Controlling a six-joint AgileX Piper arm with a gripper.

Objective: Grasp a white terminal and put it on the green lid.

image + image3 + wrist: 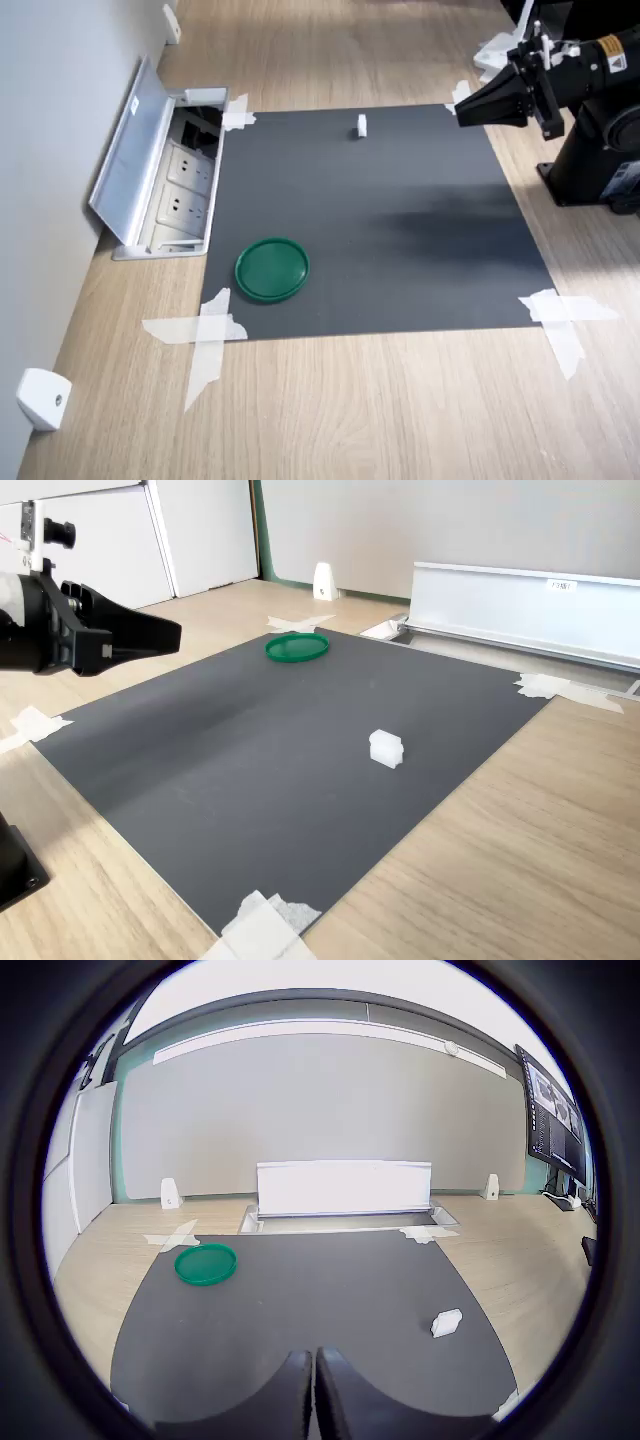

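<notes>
Hovering at the mat's edge, the gripper (462, 112) hangs above the corner of the dark mat (400, 220), carrying nothing, its 2 fingers pressed together with no gap showing in the wrist view. So this looks like the very start: the approach to the pick, with no grasp made yet.

The white terminal (361, 126) sits alone on the mat, near its far edge in the first exterior view, at about 9 o'clock from the gripper tip and apart from it. In the wrist view it lies at roughly 2 o'clock from the fingertips. It rests on bare mat with nothing crowding it.

The green lid (272, 269) lies flat and empty on the mat, toward the near-left corner in the first exterior view, well apart from the terminal. In the first exterior view it is at about 7 o'clock from the terminal; in the wrist view, around 10 o'clock from the fingertips.

Next up, by my read: the jaws need to part, the arm needs to swing out over the terminal, line the fingers across its narrow sides and drop down. It is a tiny piece, so a slightly off-centre close could nudge it away. After that comes the long carry across to the lid.
</notes>
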